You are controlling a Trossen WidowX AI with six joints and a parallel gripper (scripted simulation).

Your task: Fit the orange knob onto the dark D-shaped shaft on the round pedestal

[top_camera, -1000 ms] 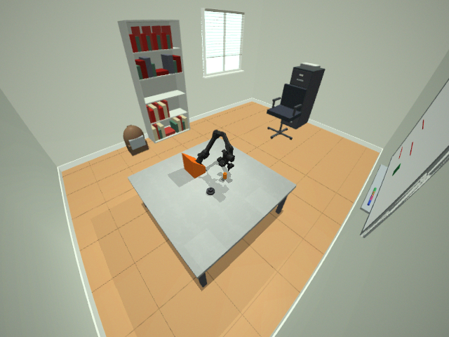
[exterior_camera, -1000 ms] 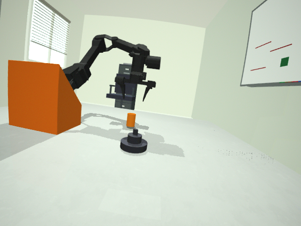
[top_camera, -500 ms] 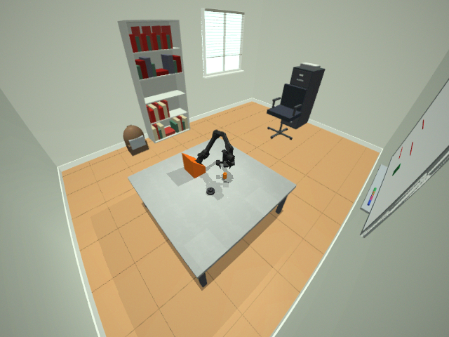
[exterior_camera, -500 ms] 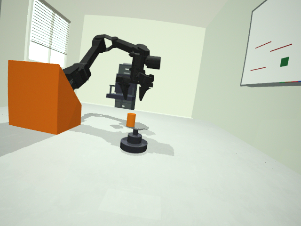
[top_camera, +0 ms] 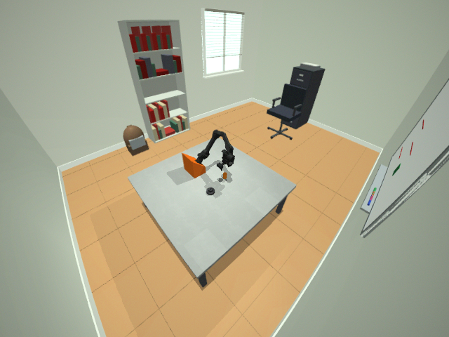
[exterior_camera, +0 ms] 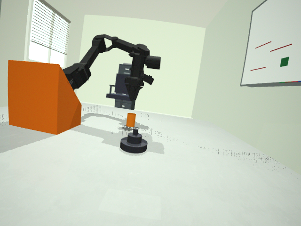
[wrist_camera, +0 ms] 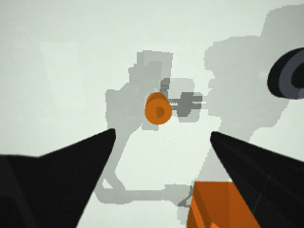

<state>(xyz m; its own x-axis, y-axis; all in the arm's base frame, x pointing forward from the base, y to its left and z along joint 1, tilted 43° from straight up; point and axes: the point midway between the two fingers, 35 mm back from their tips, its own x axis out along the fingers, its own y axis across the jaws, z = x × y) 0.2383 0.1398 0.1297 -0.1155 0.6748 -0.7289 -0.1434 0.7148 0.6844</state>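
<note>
The orange knob [top_camera: 224,175] [exterior_camera: 130,119] [wrist_camera: 158,110] stands upright on the table, its D-shaped hole facing up in the wrist view. The dark round pedestal [top_camera: 210,191] [exterior_camera: 133,146] [wrist_camera: 284,78] stands apart from it, with its dark shaft [exterior_camera: 135,132] pointing up; the flat side of the shaft cannot be made out. My gripper [exterior_camera: 131,99] [wrist_camera: 162,134] points down above the knob, open and empty. In the wrist view the knob shows between the fingertips in width and a little beyond them. The gripper does not touch the knob.
A large orange block [top_camera: 191,166] [exterior_camera: 34,97] [wrist_camera: 214,204] with a sloped side stands beside the arm's base on the grey table [top_camera: 217,225]. In the wrist view the pedestal lies at the right edge, cut off by the frame.
</note>
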